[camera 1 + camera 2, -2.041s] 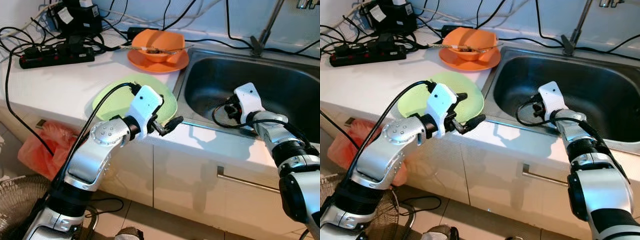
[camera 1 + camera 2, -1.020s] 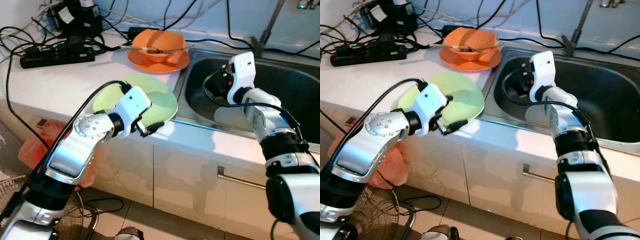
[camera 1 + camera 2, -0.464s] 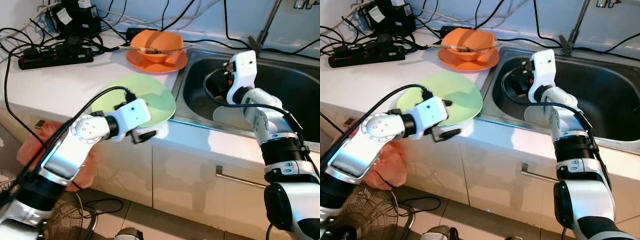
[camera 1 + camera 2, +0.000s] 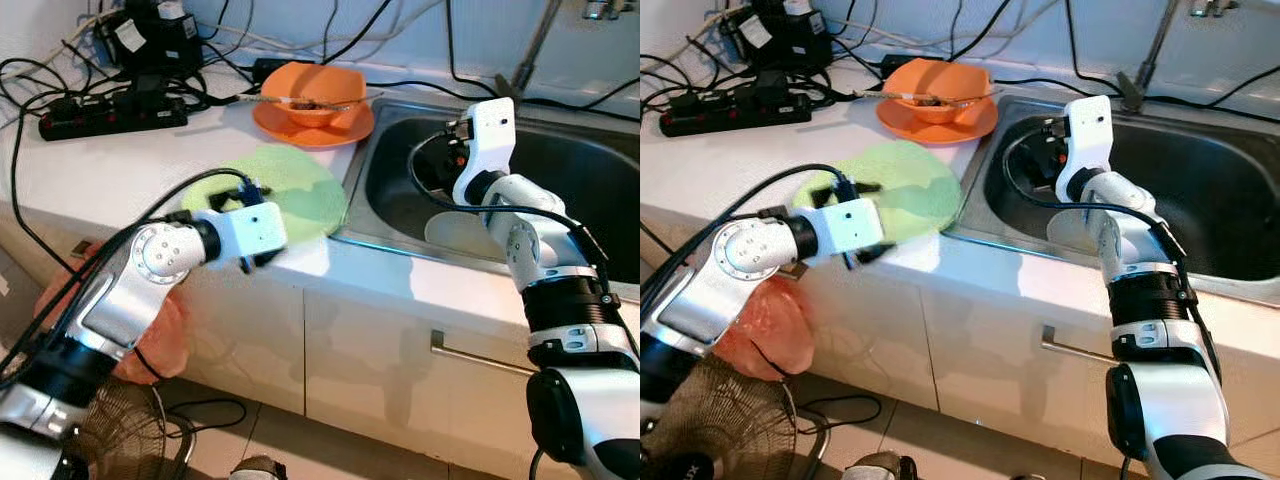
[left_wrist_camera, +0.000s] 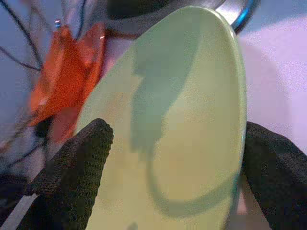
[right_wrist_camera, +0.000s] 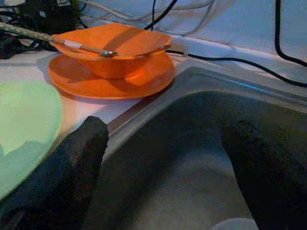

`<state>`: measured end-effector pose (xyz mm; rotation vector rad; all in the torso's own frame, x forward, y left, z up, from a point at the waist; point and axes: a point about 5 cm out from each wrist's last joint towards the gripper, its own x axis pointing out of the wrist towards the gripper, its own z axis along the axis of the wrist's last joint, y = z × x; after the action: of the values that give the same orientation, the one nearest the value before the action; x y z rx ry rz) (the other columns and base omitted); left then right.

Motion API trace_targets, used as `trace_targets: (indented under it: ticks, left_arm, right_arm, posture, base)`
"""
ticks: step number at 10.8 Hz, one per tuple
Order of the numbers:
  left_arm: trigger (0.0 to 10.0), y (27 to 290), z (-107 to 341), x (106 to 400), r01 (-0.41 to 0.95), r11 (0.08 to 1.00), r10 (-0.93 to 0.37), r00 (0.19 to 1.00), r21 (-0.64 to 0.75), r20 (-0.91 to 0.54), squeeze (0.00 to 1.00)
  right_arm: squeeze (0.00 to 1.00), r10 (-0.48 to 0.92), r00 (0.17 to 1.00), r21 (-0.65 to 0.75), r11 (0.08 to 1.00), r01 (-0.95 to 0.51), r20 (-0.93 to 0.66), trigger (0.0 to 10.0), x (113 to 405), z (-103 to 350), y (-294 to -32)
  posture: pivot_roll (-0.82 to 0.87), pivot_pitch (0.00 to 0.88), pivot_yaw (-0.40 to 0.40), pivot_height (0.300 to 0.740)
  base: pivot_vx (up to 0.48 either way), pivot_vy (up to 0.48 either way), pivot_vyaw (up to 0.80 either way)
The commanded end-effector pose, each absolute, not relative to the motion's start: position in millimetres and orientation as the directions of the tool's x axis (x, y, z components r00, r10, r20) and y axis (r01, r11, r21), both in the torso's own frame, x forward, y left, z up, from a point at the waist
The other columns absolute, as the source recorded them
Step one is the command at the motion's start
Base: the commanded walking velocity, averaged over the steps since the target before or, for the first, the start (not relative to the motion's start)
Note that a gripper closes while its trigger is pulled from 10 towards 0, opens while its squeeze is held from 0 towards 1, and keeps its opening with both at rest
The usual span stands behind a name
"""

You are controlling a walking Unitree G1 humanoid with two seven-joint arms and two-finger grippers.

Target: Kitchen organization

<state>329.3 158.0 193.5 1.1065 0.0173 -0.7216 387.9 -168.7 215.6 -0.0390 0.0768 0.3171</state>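
A light green plate (image 4: 290,188) lies flat on the white counter, close to its front edge and beside the sink. My left gripper (image 5: 172,191) is open at the plate's near rim, with one black finger (image 5: 72,172) on each side of the green plate (image 5: 177,115). I cannot tell whether the fingers touch it. My right gripper (image 6: 165,177) is open and holds nothing. It hangs over the left part of the steel sink (image 4: 585,190), pointing toward the counter. A white plate (image 4: 455,235) lies in the sink below it.
An orange bowl (image 4: 318,88) with utensils across it sits on an orange plate at the back of the counter. A black power strip (image 4: 110,112) and tangled cables lie at the back left. The faucet (image 4: 530,50) rises behind the sink. A red bag (image 4: 165,325) hangs under the counter.
My left gripper swung down and left from above the green plate to its near rim. My right gripper rose out of the sink basin and now holds still over its left side.
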Motion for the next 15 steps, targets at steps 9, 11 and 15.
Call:
trace_targets:
  ticks: [9, 11, 15]
  left_arm:
    - [0.0, 177.9, 164.3, 341.2, 0.506, 0.168, -0.457, 0.800, 0.846, -0.388, 0.00]
    - [0.0, 181.8, 169.5, 345.8, 0.451, 0.182, -0.436, 0.834, 0.874, -0.339, 0.00]
    - [0.0, 181.6, 172.3, 347.8, 0.427, 0.181, -0.449, 0.837, 0.886, -0.311, 0.00]
  right_arm:
    - [0.00, 0.306, 0.949, -0.006, 0.952, -0.307, -0.073, 10.0, 383.7, 219.1, -168.3]
    - [0.00, 0.311, 0.947, -0.004, 0.950, -0.312, -0.078, 10.0, 383.1, 217.7, -167.1]
    - [0.00, 0.315, 0.946, -0.001, 0.949, -0.316, -0.081, 10.0, 383.8, 217.3, -166.5]
  posture:
    - [0.24, 0.042, 0.022, 0.740]
    - [0.24, 0.043, 0.022, 0.740]
    - [0.24, 0.047, 0.022, 0.740]
  base:
    - [0.000, 0.000, 0.00]
    - [0.000, 0.000, 0.00]
    - [0.000, 0.000, 0.00]
